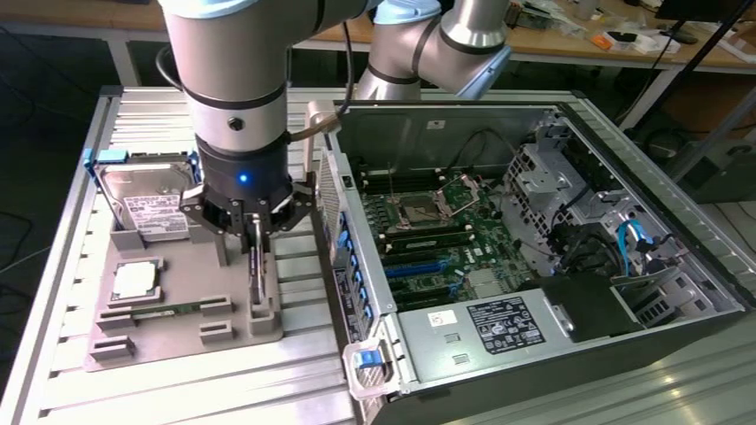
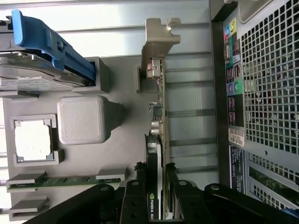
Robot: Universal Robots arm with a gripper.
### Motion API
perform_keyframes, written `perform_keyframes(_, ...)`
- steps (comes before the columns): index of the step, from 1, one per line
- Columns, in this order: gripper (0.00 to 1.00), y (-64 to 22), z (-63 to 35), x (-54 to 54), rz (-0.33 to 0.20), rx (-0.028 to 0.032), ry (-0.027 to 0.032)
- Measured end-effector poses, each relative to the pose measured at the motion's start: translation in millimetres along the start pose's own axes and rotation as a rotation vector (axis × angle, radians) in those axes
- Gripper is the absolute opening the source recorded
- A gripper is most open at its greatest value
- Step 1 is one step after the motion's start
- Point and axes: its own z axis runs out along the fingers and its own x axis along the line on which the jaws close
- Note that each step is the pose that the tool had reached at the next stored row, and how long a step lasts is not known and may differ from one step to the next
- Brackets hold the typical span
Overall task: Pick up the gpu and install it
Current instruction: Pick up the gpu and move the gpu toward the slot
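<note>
Our claw (image 2: 156, 176) (image 1: 254, 232) is clamped on the gpu (image 2: 159, 112) (image 1: 258, 276), its jaws pressed to the card's two flat sides. The card stands on edge in its slot on the grey holder tray (image 1: 177, 347). We judge the grasp made and the lift not yet done. Beyond it, the open computer case (image 1: 555, 133) lies beside the tray, and the whole installation is left.

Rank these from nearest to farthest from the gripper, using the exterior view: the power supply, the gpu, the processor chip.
1. gpu: clasped by the gripper, standing edge-on in the grey tray.
2. processor chip: lying in the same tray, toward the exterior view's left.
3. power supply: inside the computer case, toward the exterior view's right.
</note>
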Motion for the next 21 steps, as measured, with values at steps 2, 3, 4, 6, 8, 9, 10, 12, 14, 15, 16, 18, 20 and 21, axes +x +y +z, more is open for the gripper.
perform_keyframes(2, 0.27, 0.2, -5.2, -0.1, 0.000, 0.0001, 0.0001)
perform_keyframes(3, 0.27, 0.3, -7.4, -0.2, 0.000, 0.0001, 0.0001)
perform_keyframes(4, 0.27, 0.4, -10.0, -0.3, 0.000, 0.0000, 0.0000)
perform_keyframes(6, 0.27, 0.5, -13.4, -0.4, 0.000, 0.0000, 0.0000)
perform_keyframes(8, 0.27, 0.7, -16.9, -0.4, 0.000, -0.0002, 0.0001)
perform_keyframes(9, 0.27, 0.7, -19.1, -0.5, 0.000, -0.0002, 0.0000)
perform_keyframes(10, 0.27, 0.8, -21.5, -0.5, 0.000, -0.0002, 0.0000)
perform_keyframes(12, 0.27, 1.1, -30.4, -0.7, 0.000, -0.0002, 0.0001)
perform_keyframes(14, 0.27, 1.5, -41.7, -1.0, 0.000, -0.0003, 0.0001)
perform_keyframes(15, 0.27, 1.6, -46.3, -1.1, 0.000, -0.0003, 0.0000)
perform_keyframes(16, 0.27, 1.7, -49.0, -1.2, 0.000, -0.0004, 0.0000)
perform_keyframes(18, 0.27, 1.9, -55.4, -1.4, 0.000, -0.0002, 0.0001)
perform_keyframes(20, 0.27, 2.0, -59.0, -1.4, -0.007, -0.0006, 0.0001)
perform_keyframes(21, 0.27, 2.0, -59.0, -1.5, -0.017, -0.0009, 0.0005)
